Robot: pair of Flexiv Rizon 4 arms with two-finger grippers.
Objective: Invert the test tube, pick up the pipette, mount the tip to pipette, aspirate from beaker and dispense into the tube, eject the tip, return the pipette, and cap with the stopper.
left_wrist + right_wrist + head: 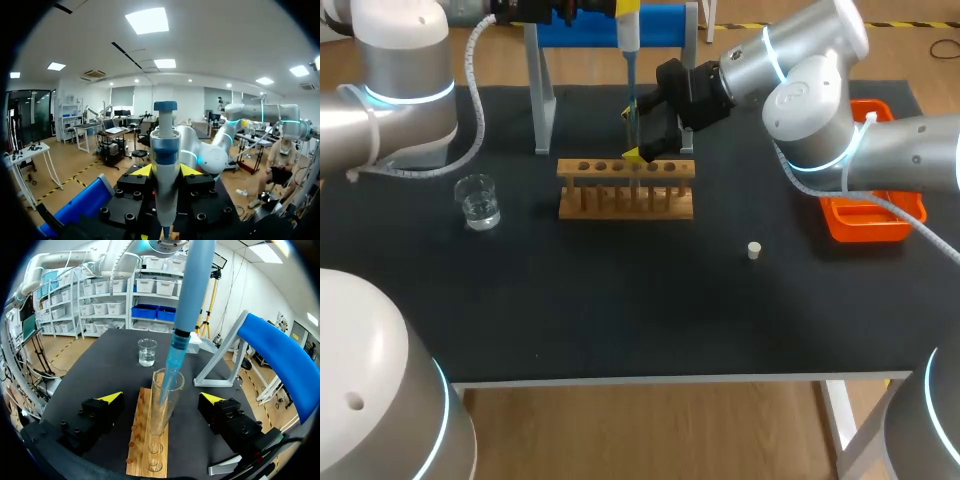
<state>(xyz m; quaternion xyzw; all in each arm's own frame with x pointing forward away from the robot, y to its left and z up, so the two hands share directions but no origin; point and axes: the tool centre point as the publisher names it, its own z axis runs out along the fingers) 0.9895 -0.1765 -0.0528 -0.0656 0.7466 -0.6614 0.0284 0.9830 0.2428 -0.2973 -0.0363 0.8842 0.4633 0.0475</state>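
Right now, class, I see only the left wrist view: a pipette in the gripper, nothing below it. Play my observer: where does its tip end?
Observer: In the right wrist view the pipette tip reaches down inside the test tube, upright in the wooden rack.
Operator: Is the right gripper holding that tube?
Observer: No. The right gripper is open, one finger on each side of the tube, neither touching it.
Operator: And the stopper?
Observer: The head view shows the stopper lying on the table, apart from the rack, towards the orange tray.
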